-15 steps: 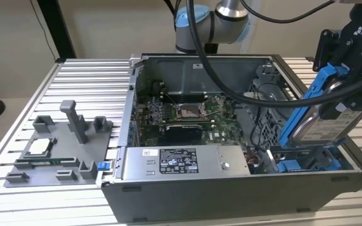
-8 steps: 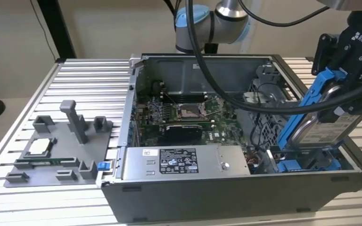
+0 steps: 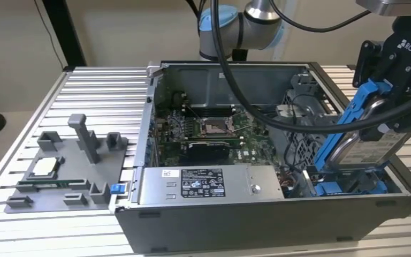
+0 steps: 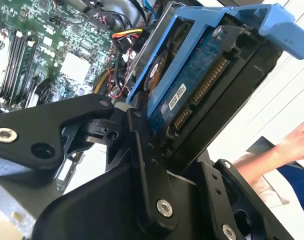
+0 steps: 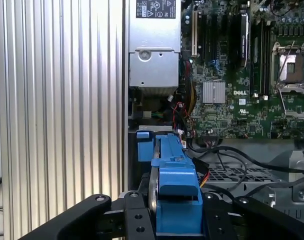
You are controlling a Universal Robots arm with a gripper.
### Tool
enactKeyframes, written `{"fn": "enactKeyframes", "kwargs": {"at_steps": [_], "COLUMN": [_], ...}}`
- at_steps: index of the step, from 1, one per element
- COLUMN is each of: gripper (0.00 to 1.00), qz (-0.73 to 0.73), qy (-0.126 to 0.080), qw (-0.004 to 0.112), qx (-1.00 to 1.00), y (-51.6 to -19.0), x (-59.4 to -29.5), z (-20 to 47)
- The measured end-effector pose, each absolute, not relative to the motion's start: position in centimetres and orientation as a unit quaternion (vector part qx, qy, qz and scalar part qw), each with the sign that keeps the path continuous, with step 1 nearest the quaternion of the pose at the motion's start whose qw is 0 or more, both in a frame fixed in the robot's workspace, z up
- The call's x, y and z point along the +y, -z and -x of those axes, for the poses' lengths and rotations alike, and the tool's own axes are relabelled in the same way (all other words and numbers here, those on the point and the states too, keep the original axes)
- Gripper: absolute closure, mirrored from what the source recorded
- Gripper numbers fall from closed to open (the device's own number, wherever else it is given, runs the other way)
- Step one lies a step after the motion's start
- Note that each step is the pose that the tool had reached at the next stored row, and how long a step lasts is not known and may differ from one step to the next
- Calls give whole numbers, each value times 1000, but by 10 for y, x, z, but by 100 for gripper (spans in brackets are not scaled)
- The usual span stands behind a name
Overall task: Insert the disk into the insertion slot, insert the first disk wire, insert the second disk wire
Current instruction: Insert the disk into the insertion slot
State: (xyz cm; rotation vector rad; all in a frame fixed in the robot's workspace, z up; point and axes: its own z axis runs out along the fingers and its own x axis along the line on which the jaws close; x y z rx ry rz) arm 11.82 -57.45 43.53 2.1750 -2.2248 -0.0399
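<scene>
My gripper [image 3: 385,115] is shut on the disk [image 3: 366,143], a silver-grey drive clipped in a bright blue frame. The disk hangs tilted, nearly on edge, over the case's front corner on the exterior view's right. Its lower end is just above the insertion slot [image 3: 348,186], a grey bay with blue rails. In the second wrist view the black fingers [image 4: 142,150] clamp the disk [image 4: 192,75] with its connector edge showing. The first wrist view looks along the blue frame of the disk [image 5: 177,192] toward the slot's blue tab [image 5: 144,145].
The open computer case lies on a ribbed aluminium table [image 3: 91,91]. Inside are the motherboard [image 3: 213,128], the grey power-supply box [image 3: 209,184], a perforated cage [image 3: 305,107] and loose coloured wires [image 5: 184,112]. A grey parts fixture [image 3: 62,171] sits left. A person's hand [image 4: 292,142] is nearby.
</scene>
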Motion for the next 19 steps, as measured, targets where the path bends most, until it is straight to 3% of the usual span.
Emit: {"fn": "enactKeyframes", "kwargs": {"at_steps": [19], "gripper": [100], "qz": [-699], "qy": [13], "qw": [15], "qx": [-715], "y": [-430], "x": [-574], "z": [-118]}}
